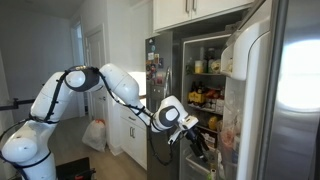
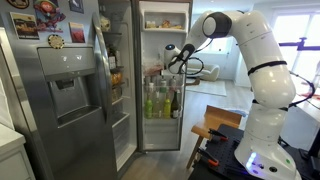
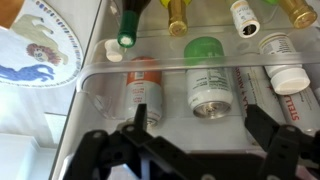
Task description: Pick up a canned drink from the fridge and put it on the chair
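In both exterior views, one white arm (image 1: 120, 85) reaching into the open fridge (image 2: 65, 95), with the cans too small to tell apart there. Only in an exterior view, one dispenser (image 2: 65, 95) on the shut door at the left, and magnets (image 2: 45, 15) above it. Only in an exterior view, white cabinets (image 1: 190, 10) over the fridge and one white bag (image 1: 95, 133) on the floor.

Only from the wrist, several cans standing on a clear shelf (image 3: 95, 75), among them an orange can (image 3: 146, 85) on the left and a green-topped can (image 3: 207, 88) to its right. Farther in, four bottle tops in a row, among them one green-capped bottle (image 3: 127, 28). At the right, one white-capped bottle (image 3: 285, 68). Gripper (image 3: 198, 113) spread wide and pinching nothing, with two dark fingers (image 3: 140, 112) either side of the green-topped can; contact impossible to tell.
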